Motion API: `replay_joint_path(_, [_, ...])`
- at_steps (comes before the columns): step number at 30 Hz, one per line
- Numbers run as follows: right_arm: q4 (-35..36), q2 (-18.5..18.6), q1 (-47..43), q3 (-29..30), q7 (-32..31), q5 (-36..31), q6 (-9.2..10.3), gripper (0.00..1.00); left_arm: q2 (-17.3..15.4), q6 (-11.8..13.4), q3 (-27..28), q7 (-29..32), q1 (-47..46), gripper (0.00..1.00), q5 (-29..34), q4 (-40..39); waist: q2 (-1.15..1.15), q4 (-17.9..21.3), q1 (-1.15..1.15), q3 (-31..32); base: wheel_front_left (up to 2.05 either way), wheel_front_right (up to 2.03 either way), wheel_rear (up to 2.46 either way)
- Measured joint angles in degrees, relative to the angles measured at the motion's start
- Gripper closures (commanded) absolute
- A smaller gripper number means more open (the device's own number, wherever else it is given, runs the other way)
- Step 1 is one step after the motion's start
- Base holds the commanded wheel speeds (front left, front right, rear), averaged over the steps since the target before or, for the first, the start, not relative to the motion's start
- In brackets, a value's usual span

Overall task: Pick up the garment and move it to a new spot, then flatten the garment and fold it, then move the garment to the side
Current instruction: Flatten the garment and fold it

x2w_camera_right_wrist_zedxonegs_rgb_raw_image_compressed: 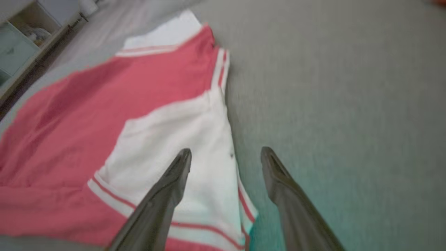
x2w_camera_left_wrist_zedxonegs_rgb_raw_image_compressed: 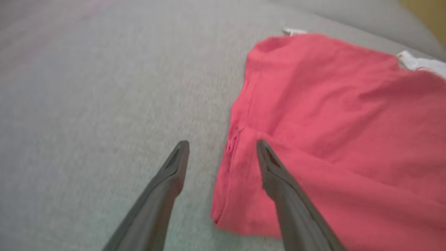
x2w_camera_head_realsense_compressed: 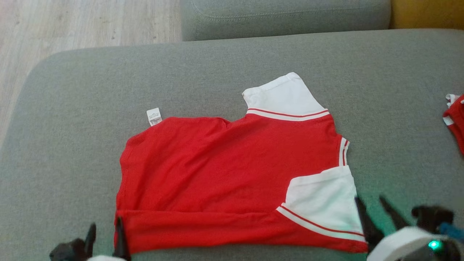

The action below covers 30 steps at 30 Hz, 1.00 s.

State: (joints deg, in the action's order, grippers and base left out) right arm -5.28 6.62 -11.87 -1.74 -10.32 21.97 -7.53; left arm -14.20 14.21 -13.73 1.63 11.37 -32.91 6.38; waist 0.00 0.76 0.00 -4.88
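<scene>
The garment (x2w_camera_head_realsense_compressed: 224,174) is a red shirt with white sleeves and red-and-white trim, lying on the grey sofa cushion (x2w_camera_head_realsense_compressed: 72,152) with its near edge folded up over itself. My left gripper (x2w_camera_head_realsense_compressed: 105,226) stands open at the garment's near left corner. In the left wrist view the left gripper (x2w_camera_left_wrist_zedxonegs_rgb_raw_image_compressed: 221,144) straddles that red corner (x2w_camera_left_wrist_zedxonegs_rgb_raw_image_compressed: 313,132), nothing between its fingers. My right gripper (x2w_camera_head_realsense_compressed: 369,203) is open at the near right corner by the white sleeve. The right wrist view shows the right gripper (x2w_camera_right_wrist_zedxonegs_rgb_raw_image_compressed: 226,153) above the white sleeve's edge (x2w_camera_right_wrist_zedxonegs_rgb_raw_image_compressed: 174,132).
Another red-and-white piece of cloth (x2w_camera_head_realsense_compressed: 455,119) lies at the cushion's right edge. A second grey cushion (x2w_camera_head_realsense_compressed: 282,16) sits behind, with wooden floor (x2w_camera_head_realsense_compressed: 72,25) at far left. A shelf unit (x2w_camera_right_wrist_zedxonegs_rgb_raw_image_compressed: 21,45) shows in the right wrist view.
</scene>
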Motion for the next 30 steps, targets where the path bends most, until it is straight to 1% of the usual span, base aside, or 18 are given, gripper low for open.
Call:
replay_joint_path(3, [4.0, 0.8, 2.8, 0.2, 3.8, -2.2, 0.0, 0.0, -0.4, 1.0, -0.9, -3.7, -2.2, 0.0, 3.9, -1.8, 0.0, 0.2, 0.0, 0.1, 0.0, 0.0, 0.0])
replay_joint_path(7, [9.9, 1.8, 5.9, 0.3, 5.8, -4.0, 0.0, 0.0, -1.3, 2.3, -1.7, -5.5, -6.0, 0.0, 7.7, -5.4, 0.0, 0.4, 0.0, -0.1, 0.0, 0.0, 0.0])
replay_joint_path(10, [13.7, 1.9, 7.4, 0.3, 5.8, -5.0, 0.0, 0.0, -1.8, 2.9, -3.1, -5.2, -8.8, 0.0, 10.1, -7.8, 0.0, 0.6, 0.0, -0.2, 0.0, 0.0, 0.0])
replay_joint_path(13, [16.3, 2.1, 8.2, 0.5, 5.7, -5.9, 0.0, 0.0, -2.2, 3.5, -3.8, -3.6, -10.4, 0.0, 11.5, -9.2, 0.0, 0.7, 0.0, -0.2, 0.0, 0.0, 0.0])
replay_joint_path(16, [17.8, 2.0, 8.3, 0.5, 5.2, -5.9, 0.0, 0.0, -2.8, 3.5, -4.5, -2.2, -10.8, 0.0, 11.8, -10.1, 0.0, 0.8, 0.0, -0.4, 0.0, 0.0, 0.0])
replay_joint_path(18, [18.3, 1.9, 8.3, 0.5, 4.7, -5.9, 0.0, 0.0, -2.9, 4.0, -4.7, -1.3, -10.9, 0.0, 11.8, -10.2, 0.0, 0.9, 0.0, -0.7, 0.0, 0.0, 0.0])
replay_joint_path(23, [18.9, 1.4, 8.3, 0.8, 4.2, -5.9, 0.0, 0.0, -3.0, 3.9, -4.7, -0.1, -11.7, 0.0, 11.7, -9.6, 0.0, 0.9, 0.0, -1.9, 0.0, 0.0, 0.0])
replay_joint_path(26, [19.2, 1.4, 8.7, 1.1, 4.1, -5.9, 0.0, 0.0, -3.1, 2.6, -4.7, 1.3, -15.0, 0.0, 10.8, -8.2, 0.0, 0.9, 0.0, -3.2, 0.0, 0.0, 0.0])
replay_joint_path(29, [19.7, 1.4, 10.1, 1.2, 4.1, -5.8, 0.0, 0.0, -3.3, 0.8, -4.7, 3.2, -21.8, 0.0, 10.0, -5.9, 0.0, 1.1, 0.0, -4.9, 0.0, 0.0, 0.0])
replay_joint_path(30, [19.7, 1.4, 10.1, 1.2, 4.1, -5.8, 0.0, 0.0, -3.3, 0.8, -4.7, 3.2, -21.8, 0.0, 10.0, -5.9, 0.0, 1.1, 0.0, -4.9, 0.0, 0.0, 0.0])
